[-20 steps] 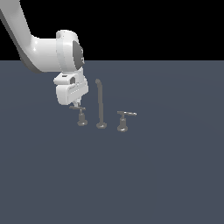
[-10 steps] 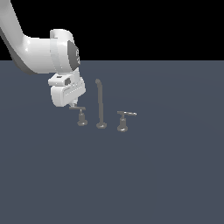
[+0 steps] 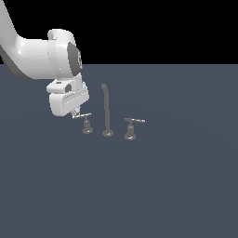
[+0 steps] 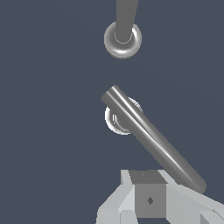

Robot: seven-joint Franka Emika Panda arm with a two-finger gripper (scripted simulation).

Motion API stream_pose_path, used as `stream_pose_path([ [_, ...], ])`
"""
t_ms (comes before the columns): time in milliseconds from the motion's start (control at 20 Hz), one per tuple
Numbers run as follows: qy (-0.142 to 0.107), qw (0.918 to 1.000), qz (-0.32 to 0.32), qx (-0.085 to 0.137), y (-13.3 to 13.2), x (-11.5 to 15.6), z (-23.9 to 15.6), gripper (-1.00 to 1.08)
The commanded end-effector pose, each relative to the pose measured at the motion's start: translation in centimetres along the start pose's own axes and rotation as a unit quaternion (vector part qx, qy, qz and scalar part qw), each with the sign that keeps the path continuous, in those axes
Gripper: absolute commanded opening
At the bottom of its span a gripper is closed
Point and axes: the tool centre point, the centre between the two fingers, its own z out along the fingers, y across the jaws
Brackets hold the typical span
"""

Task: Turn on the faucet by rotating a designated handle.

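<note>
Three grey metal parts make up the faucet (image 3: 108,114), standing in a row on the dark bench (image 3: 176,186): a tall thin spout (image 3: 106,109) with a curved top in the middle, the handle (image 3: 86,122) toward the exterior view's left, and a second lever (image 3: 131,128) toward the exterior view's right. Each stands on its own round base, and the three are apart from one another. The handle is a short post with a crossbar on top, and it sits just below and beside the white arm (image 3: 42,58), which comes in from the exterior view's upper left and ends in a boxy white hand. The jaws (image 3: 76,113) hang at the end of the handle's bar that points away from the spout, very close to it or touching; I cannot tell which. In the wrist view the handle's bar (image 4: 151,138) runs as a slanted shiny rod across its round base, one end near the grey block of the hand (image 4: 148,199) and the other end pointing toward the spout's base (image 4: 123,39). Only one finger block shows clearly there, so I cannot tell whether the jaws are spread or pressed together. The second lever has a brighter tip and stands well apart from the arm.
</note>
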Motion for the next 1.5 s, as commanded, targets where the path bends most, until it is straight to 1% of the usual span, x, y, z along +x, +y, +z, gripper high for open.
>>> stream_pose_path([
  [0,0.003,0.9999,-0.003,-0.010,1.6,0.1,0.0,-1.00],
  [100,0.002,0.9999,-0.003,-0.010,2.2,0.1,0.0,-1.00],
  [150,0.002,0.9999,-0.003,-0.010,2.2,0.1,0.0,-1.00],
  [200,0.002,1.0000,-0.005,-0.005,1.7,-0.3,0.0,-1.00],
  [900,0.002,0.9999,-0.003,-0.010,4.4,3.4,-0.1,-1.00],
  [950,0.002,0.9999,-0.003,-0.010,4.4,3.4,-0.1,-1.00],
  [1000,-0.001,0.9999,-0.012,-0.008,4.4,2.1,-0.1,-1.00],
  [1400,0.002,0.9999,-0.003,-0.010,3.4,7.5,-0.1,-1.00],
  [1450,0.002,0.9999,-0.003,-0.010,3.4,7.5,-0.1,-1.00],
])
